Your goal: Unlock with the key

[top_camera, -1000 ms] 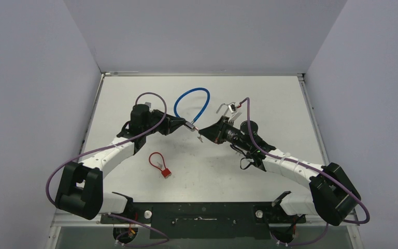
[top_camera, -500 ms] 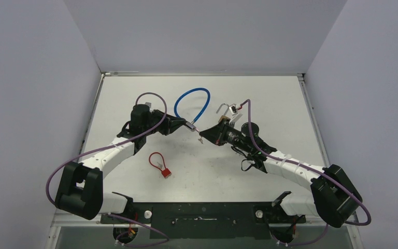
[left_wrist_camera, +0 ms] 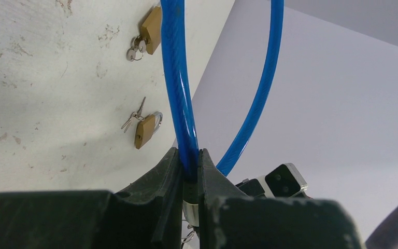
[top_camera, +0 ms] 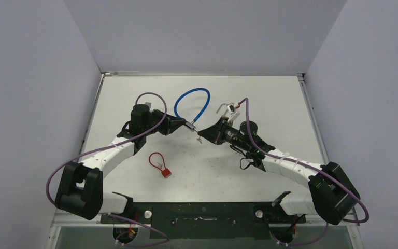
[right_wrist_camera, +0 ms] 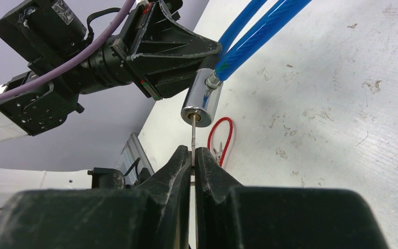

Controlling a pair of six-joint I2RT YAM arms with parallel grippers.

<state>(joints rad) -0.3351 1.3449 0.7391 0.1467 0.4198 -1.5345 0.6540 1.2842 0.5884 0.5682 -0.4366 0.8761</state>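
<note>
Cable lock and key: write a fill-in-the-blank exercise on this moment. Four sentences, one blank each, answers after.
1. The left pincer is shut on a cable lock whose cable is ____.
2. The right pincer pinches the key, its tip at the ____ in the chrome cylinder end face.
3. The smaller lock lying near the left arm is ____.
4. In the left wrist view, ____ brass padlocks lie on the table.
Missing words: blue; keyhole; red; two.

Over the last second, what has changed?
Only the right gripper, shut on the key, wobbled slightly at the cylinder keyhole; nothing was taken or released. The left gripper stays clamped on the blue cable; the red lock is unmoved.
</note>
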